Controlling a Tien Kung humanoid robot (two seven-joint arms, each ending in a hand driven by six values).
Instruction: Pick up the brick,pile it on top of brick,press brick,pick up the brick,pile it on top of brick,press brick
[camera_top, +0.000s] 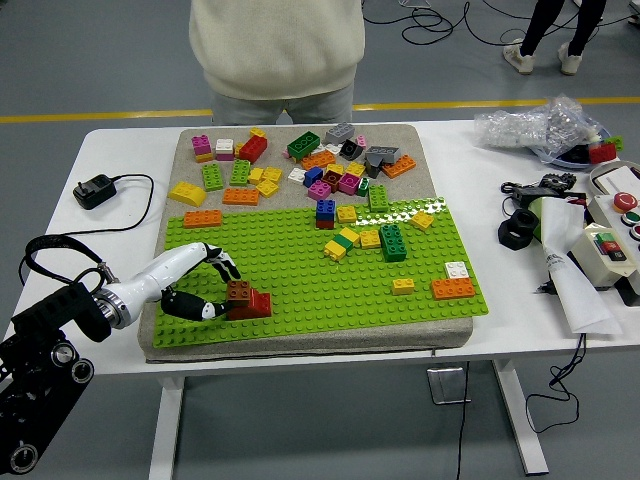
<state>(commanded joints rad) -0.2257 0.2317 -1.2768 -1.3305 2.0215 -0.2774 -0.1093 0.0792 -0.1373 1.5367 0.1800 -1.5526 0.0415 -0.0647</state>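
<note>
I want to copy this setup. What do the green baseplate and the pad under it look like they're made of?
The green baseplate looks like hard moulded plastic: even rows of studs, uniform colour. The pad beneath looks like beige woven fabric or felt, matte with soft rounded edges; I can't tell which.

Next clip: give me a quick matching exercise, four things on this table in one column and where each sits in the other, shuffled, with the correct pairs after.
Things:
1. brown brick
2. black charger
3. clear plastic bag
4. white brick

Places:
A. far right corner of the table
B. on the green baseplate, right side, next to an orange brick
C. at the left hand, on top of a red brick
D. bare tabletop left of the mat, cable attached

Pairs: 1-C, 2-D, 3-A, 4-B
</note>
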